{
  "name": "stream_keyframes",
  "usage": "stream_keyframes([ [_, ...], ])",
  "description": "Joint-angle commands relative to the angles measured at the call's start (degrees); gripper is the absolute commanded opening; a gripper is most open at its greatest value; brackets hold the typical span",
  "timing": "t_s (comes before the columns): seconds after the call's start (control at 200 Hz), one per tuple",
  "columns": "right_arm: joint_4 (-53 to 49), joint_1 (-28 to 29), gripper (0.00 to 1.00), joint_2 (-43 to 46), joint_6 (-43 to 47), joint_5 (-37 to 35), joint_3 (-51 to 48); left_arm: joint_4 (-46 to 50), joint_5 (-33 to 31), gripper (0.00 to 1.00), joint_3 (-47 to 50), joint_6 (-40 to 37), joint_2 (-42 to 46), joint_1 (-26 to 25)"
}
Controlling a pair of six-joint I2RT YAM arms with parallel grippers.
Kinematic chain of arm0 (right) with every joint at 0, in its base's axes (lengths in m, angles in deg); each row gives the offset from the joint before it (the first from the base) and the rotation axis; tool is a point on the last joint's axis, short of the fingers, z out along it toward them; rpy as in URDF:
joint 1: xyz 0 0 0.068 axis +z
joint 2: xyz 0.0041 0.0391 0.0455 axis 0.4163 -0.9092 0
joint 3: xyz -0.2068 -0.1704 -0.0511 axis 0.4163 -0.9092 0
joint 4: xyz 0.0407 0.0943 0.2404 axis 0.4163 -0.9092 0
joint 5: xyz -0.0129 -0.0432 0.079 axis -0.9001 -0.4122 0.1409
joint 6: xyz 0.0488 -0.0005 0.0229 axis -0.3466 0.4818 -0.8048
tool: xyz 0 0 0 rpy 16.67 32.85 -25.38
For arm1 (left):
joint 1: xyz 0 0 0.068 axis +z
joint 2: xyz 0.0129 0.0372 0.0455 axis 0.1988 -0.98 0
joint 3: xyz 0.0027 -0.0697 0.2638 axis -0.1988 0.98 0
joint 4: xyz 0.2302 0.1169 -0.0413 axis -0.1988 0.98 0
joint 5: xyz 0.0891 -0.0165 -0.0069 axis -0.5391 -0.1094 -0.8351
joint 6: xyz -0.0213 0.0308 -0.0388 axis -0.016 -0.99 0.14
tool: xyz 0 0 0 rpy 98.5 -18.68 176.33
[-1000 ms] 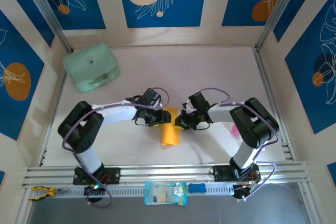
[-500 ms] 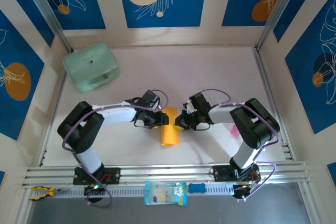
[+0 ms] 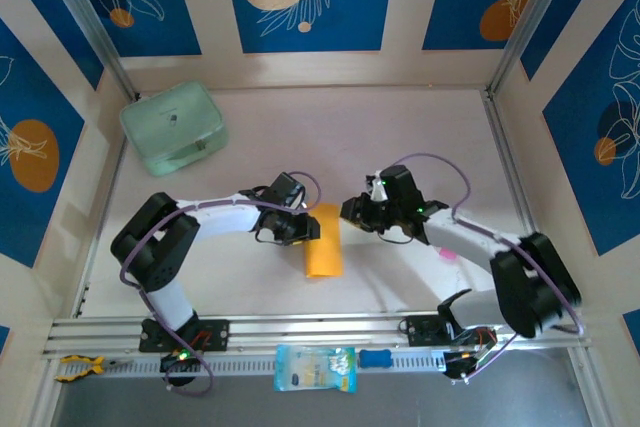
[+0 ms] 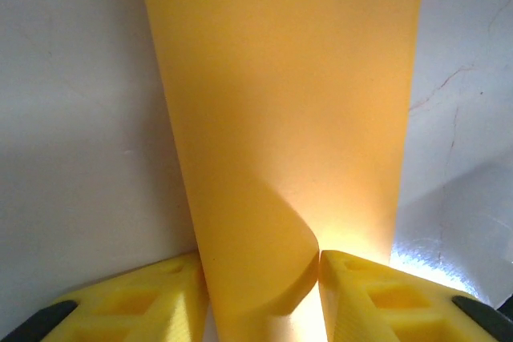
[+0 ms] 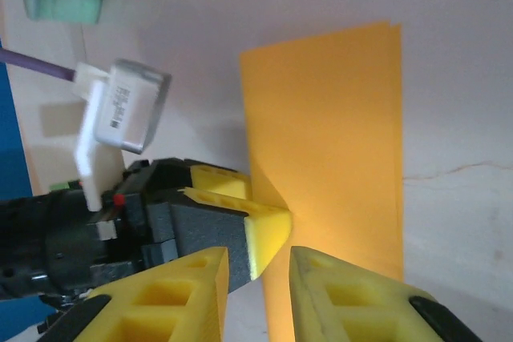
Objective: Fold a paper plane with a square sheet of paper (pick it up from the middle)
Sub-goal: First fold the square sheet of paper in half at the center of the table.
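Paper: the square sheet of paper (image 3: 322,242), folded narrow, is laid on the table (image 3: 400,137) between both grippers.
Left gripper (image 4: 260,266): half closed, resting at the sheet's left edge, nothing pinched.
Right gripper (image 5: 256,266): slightly parted, nothing held.
Risk: the crease could be skewed if the sheet slips.

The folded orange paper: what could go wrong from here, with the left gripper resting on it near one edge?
The left gripper rests its parted fingers on the folded paper; closing them may press a stray crease. The right gripper hangs open close beside the left fingers; moving in, it could bump them or shove the sheet.
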Motion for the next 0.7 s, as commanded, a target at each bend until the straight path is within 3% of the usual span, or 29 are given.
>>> stream_keyframes([
  [0.0,-6.1,-1.7,0.28,4.0,-0.6,-4.8,-3.6,3.5,-2.3,0.42,-0.8,-1.6,-0.9,0.1],
  [0.695,-6.0,-2.6,0.29,4.7,-1.1,-3.4,-5.1,10.4,-4.4,0.43,-5.2,-5.2,-5.2,0.1],
])
